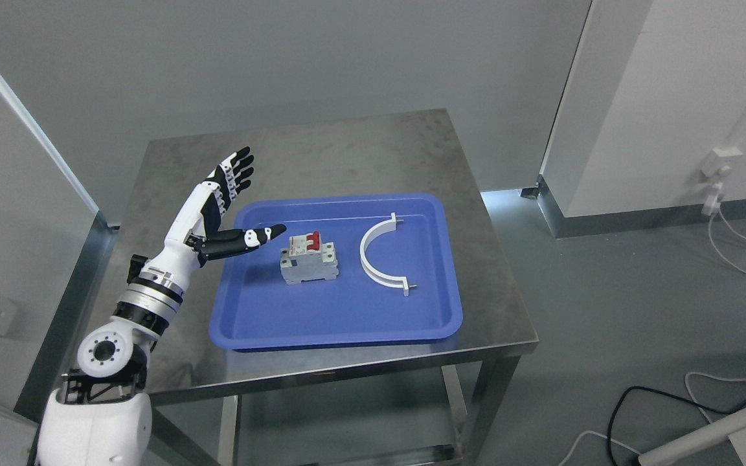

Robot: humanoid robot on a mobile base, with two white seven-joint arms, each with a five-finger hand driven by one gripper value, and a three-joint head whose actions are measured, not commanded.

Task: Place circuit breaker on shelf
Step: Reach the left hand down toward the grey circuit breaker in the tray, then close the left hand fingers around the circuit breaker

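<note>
A lab or test room: bare grey walls, steel table (347, 149), loose floor cables (742, 246)

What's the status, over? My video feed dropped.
Left hand open beside the tray, holding nothing. Circuit breaker inside it, ungrasped. White curved clamp lies apart, not blocking.

A blue tray (347, 336) sits on a steel worktop (347, 149), with a white half-ring clamp (376, 262) lying in its right half. Grey floor (606, 291) surrounds the worktop. At right, a white wall (658, 97) carries a socket (719, 162), white cables (745, 246) trail below it, and a black cable (658, 391) loops across the floor.
</note>
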